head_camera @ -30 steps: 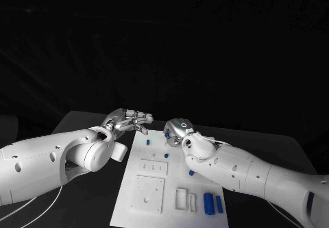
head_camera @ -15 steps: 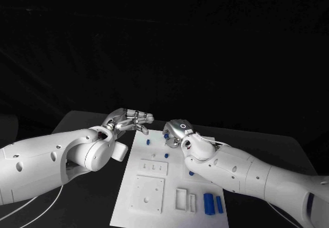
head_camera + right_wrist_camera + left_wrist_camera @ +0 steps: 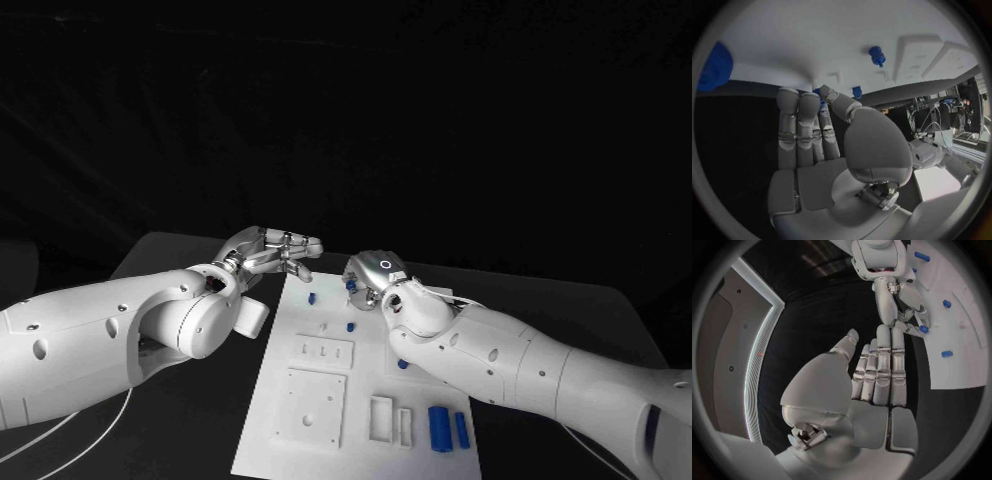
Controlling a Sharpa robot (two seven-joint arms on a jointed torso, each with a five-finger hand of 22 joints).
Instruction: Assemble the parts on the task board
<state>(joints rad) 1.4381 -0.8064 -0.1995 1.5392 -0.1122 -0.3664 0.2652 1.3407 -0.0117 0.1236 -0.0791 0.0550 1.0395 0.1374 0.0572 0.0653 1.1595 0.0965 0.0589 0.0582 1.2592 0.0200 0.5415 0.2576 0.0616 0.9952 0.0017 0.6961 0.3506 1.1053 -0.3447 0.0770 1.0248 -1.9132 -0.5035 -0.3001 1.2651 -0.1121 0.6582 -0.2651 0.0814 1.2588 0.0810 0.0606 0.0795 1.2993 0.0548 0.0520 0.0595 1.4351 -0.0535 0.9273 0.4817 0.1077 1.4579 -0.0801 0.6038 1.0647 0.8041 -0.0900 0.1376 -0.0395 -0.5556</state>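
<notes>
The white task board (image 3: 310,400) lies in the middle of the table. My right hand (image 3: 372,280) is down at the board's far end and pinches a small blue part (image 3: 351,285) between thumb and fingertips; that part (image 3: 924,329) also appears in the left wrist view at the right hand's (image 3: 895,295) fingertips, and in the right wrist view as a blue part (image 3: 819,94) by the thumb. My left hand (image 3: 274,250) hangs just off the board's far left corner, fingers (image 3: 882,365) straight and together, holding nothing. Another blue part (image 3: 312,298) stands on the board near both hands.
More blue parts sit on the board: a small one (image 3: 351,327) in the middle, one (image 3: 402,365) by my right forearm, and two long ones (image 3: 438,428) at the near right corner. Raised white blocks (image 3: 325,352) occupy the board's left half. A white cable (image 3: 87,425) lies on the table.
</notes>
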